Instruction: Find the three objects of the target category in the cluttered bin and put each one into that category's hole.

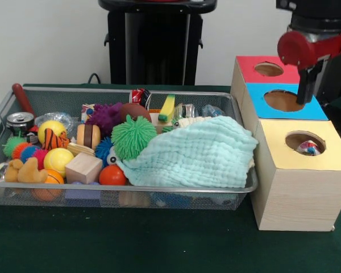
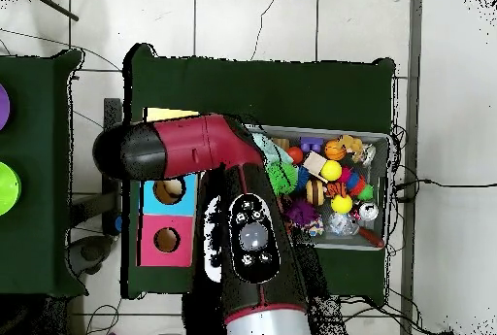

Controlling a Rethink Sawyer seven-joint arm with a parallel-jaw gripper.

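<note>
While the target category cannot be read from either view, I note that the wire bin (image 1: 238, 145) holds the clutter on the green table (image 1: 159, 244), and that a pale mint cloth (image 1: 199, 153) covers its right half up to the right rim, hiding whatever lies beneath. Against the cloth's left edge sits a green spiky ball (image 1: 133, 136), with a purple spiky ball (image 1: 105, 116) behind it toward the far rim and a small orange ball (image 1: 112, 175) in front of it at the near rim. A plain wooden block (image 1: 83, 168) lies just beside the orange ball, and two yellow balls (image 1: 58, 160) and a tiger-striped toy (image 1: 55, 139) crowd the left half; a metal can (image 1: 20, 121) rests at the far left corner. Beside the bin's right rim stand three wooden boxes in a row, each with a round hole: the yellow-topped box (image 1: 298, 187) nearest me, the blue-topped box (image 1: 284, 102) behind it, the red-topped box (image 1: 264, 69) farthest. A small object (image 1: 308, 148) shows inside the yellow hole. My gripper (image 1: 307, 85) hangs over the blue-topped box, apart from the bin; its fingers are closed. From overhead, the arm (image 2: 209, 147) covers most of the yellow-topped box.
</note>
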